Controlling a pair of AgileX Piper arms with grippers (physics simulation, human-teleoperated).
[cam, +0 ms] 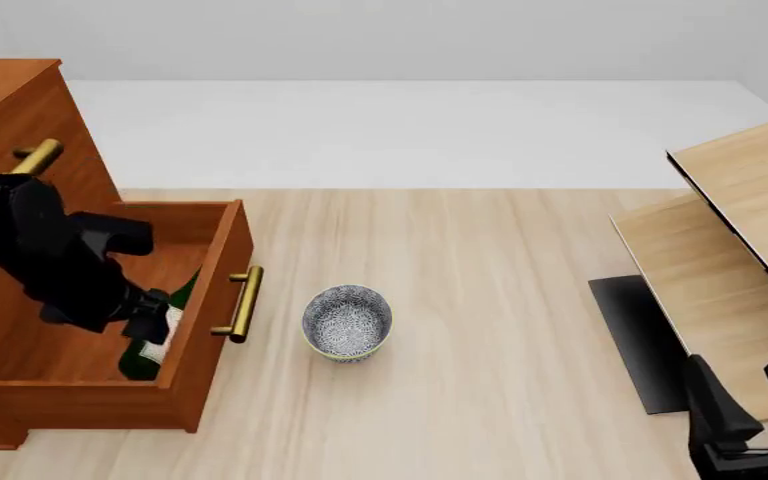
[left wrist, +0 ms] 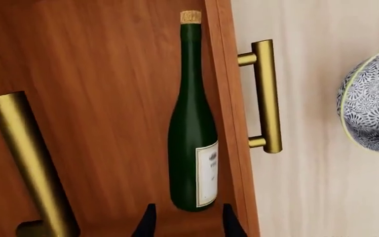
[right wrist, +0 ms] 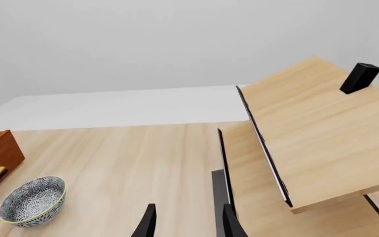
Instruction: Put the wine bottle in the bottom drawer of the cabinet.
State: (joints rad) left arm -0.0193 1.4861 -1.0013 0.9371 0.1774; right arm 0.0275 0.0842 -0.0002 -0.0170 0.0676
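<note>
pale table (cam: 491,300), wine bottle (left wrist: 193,133) against bottom drawer (cam: 204,330) front, both tools apart

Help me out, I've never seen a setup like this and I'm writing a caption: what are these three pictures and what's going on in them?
These are simulator renders of two robot arms at a table. One picture comes from a fixed camera above and behind the arms; the other two come from cameras mounted just behind each arm's pincer.

The left arm reaches over the cabinet, whose bottom drawer is pulled open. A wine bottle lies on its side inside it. The left pincer is open just beyond the bottle's base, holding nothing.

The right pincer is also open and empty, over the table at the right beside slanted pale boards.

A patterned bowl stands on the table in front of the drawer's brass handle.
</note>
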